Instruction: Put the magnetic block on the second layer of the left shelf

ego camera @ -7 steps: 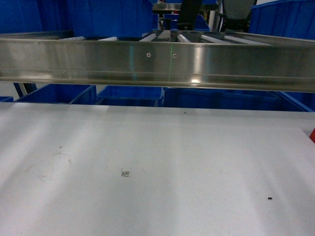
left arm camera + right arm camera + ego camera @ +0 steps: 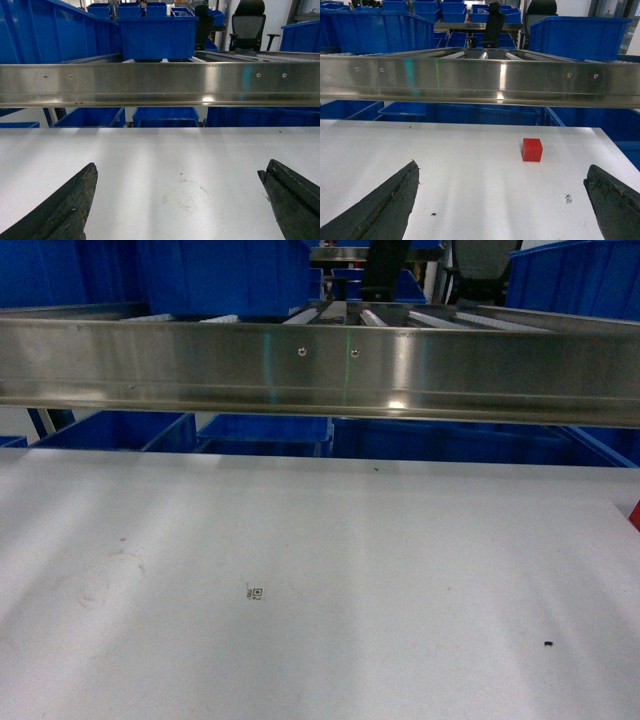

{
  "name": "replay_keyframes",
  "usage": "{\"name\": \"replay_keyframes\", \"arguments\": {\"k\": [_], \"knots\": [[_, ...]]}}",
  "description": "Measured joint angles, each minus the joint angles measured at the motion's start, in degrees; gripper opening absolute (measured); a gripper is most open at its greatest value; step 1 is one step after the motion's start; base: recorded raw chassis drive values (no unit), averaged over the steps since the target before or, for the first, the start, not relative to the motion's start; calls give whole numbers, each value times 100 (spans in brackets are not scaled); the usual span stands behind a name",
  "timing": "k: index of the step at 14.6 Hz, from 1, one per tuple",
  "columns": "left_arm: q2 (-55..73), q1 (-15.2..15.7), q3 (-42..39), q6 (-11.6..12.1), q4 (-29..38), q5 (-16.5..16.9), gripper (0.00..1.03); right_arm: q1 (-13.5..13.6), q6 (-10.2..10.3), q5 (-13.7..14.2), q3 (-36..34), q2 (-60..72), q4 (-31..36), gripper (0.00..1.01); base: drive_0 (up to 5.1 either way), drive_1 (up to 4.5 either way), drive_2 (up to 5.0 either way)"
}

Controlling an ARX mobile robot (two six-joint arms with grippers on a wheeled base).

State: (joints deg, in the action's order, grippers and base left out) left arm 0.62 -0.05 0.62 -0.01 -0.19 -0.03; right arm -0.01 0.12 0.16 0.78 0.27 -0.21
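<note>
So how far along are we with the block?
Nothing is done yet. The red magnetic block sits on the white table, ahead of the open right gripper. The left gripper is open and empty. Left: grasp the block and place it on the steel rack.

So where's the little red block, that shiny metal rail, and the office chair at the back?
red block (image 2: 532, 149): right wrist view, on its front face.
metal rail (image 2: 470, 80): right wrist view, on the front of the steel beam.
office chair (image 2: 248, 24): left wrist view, on its black backrest.
</note>
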Motion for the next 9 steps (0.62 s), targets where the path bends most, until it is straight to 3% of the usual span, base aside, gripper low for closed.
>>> {"name": "replay_keyframes", "arguments": {"k": [9], "knots": [[0,0,0,2,0,0,98,0,0,-2,0,0,0,98,0,0,0]]}}
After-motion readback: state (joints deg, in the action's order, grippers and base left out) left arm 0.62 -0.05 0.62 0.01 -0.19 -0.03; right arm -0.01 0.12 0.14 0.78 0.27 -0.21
